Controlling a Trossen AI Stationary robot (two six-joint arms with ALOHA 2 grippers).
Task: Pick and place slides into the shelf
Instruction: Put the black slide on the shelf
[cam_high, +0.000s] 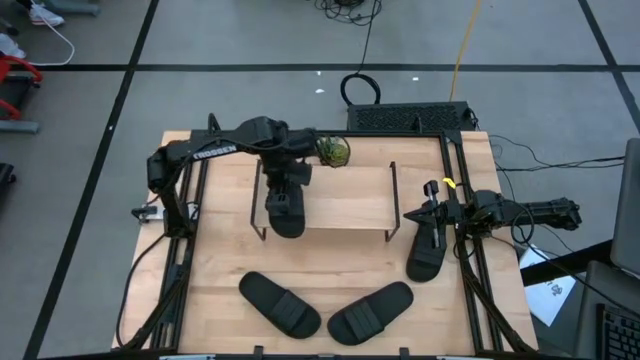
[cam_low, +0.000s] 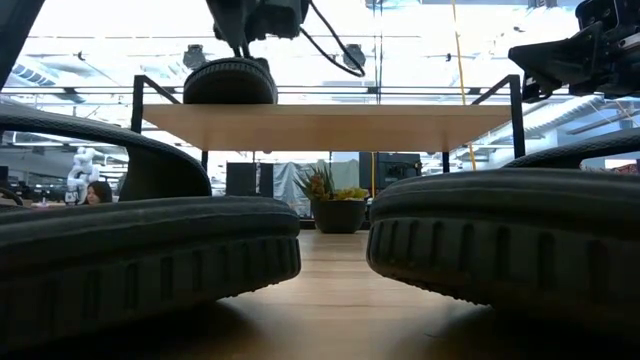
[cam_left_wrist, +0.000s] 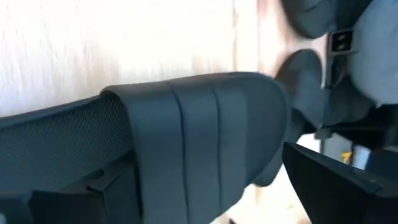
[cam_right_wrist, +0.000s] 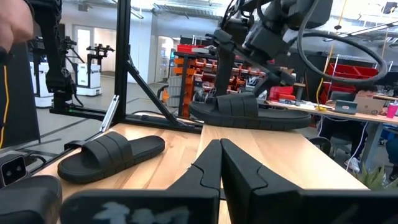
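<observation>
slide (cam_high: 285, 213) lies lengthwise across the shelf (cam_high: 345, 205) top, clamped by the left gripper (cam_high: 285, 190); right gripper (cam_high: 437, 212), fingers together, hovers over another slide (cam_high: 425, 255).

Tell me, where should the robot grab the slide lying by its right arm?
Probably by the wide strap of the slide, coming straight down from above. It lies flat on the table beside the shelf, and the raised strap gives the right gripper something to pinch.

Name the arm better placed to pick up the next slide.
Probably the right. Its gripper hovers at the slide beside the shelf, fingers closed and empty, while the left gripper is occupied with a slide on the shelf top.
</observation>
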